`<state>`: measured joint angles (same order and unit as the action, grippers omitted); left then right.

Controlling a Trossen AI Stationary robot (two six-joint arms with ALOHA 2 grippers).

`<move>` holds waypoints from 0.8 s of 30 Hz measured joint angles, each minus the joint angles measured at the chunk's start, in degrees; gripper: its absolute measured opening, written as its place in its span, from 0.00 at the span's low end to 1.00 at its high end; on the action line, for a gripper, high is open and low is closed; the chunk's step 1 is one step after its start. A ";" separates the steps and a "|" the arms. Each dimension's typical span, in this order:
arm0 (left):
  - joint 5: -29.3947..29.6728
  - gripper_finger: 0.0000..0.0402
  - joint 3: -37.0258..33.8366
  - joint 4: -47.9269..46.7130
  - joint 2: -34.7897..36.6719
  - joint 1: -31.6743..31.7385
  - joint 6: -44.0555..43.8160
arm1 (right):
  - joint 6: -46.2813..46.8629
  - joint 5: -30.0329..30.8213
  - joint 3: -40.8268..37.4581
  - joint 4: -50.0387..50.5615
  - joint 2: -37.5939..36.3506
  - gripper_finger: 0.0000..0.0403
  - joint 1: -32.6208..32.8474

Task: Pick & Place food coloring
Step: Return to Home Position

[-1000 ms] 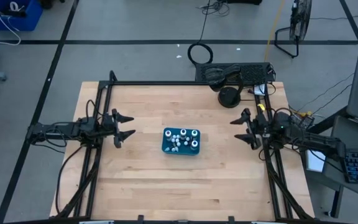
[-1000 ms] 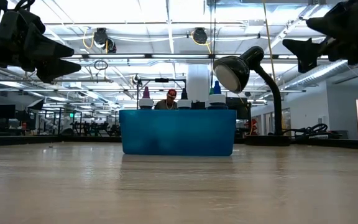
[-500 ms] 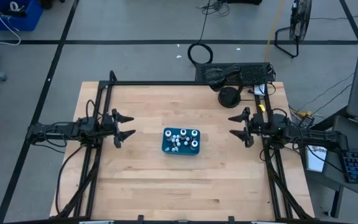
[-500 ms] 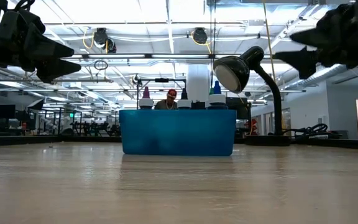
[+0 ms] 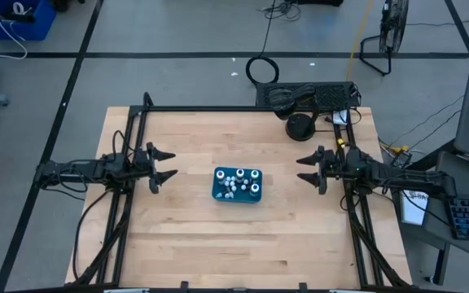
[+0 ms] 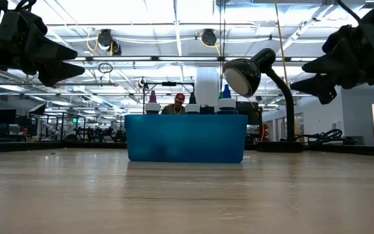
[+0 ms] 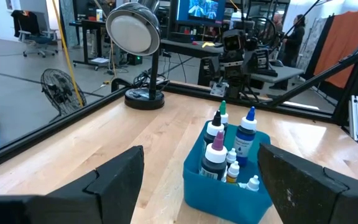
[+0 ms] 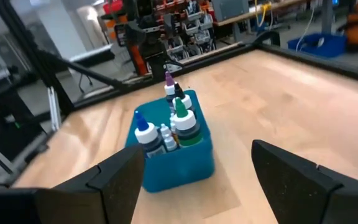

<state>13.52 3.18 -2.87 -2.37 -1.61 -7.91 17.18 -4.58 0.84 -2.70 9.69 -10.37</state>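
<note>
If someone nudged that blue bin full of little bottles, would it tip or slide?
Probably slide: the blue bin looks low and wide, flat on the table. Its tall bottles stand loose inside, so they might rattle or topple.

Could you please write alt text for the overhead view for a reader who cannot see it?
A small blue plastic bin holding white-capped food coloring bottles sits at the centre of a light wooden table. The left gripper and right gripper are open and empty on either side of it.

Right pincer (image 5: 302, 168) now nearer the blue bin (image 5: 216, 195)
</note>
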 joint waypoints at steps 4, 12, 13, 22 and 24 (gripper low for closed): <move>0.00 0.77 0.00 0.00 0.00 0.00 0.01 | 2.09 0.06 -0.02 0.08 0.00 0.70 0.02; 0.01 0.77 0.00 0.01 0.00 0.00 0.01 | 1.66 0.08 -0.04 0.22 0.00 0.69 0.00; 0.02 0.77 0.00 0.02 0.00 0.00 0.01 | 1.65 0.06 -0.04 0.23 0.00 0.69 0.00; 0.02 0.77 0.00 0.02 0.00 0.00 0.00 | 1.65 0.06 -0.04 0.33 0.00 0.70 -0.02; 0.02 0.77 0.00 0.00 0.00 -0.02 0.01 | 1.65 0.06 -0.04 0.33 0.00 0.70 -0.02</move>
<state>13.54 3.18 -2.87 -2.37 -1.63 -7.90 18.83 -4.51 0.80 -2.37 9.69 -10.39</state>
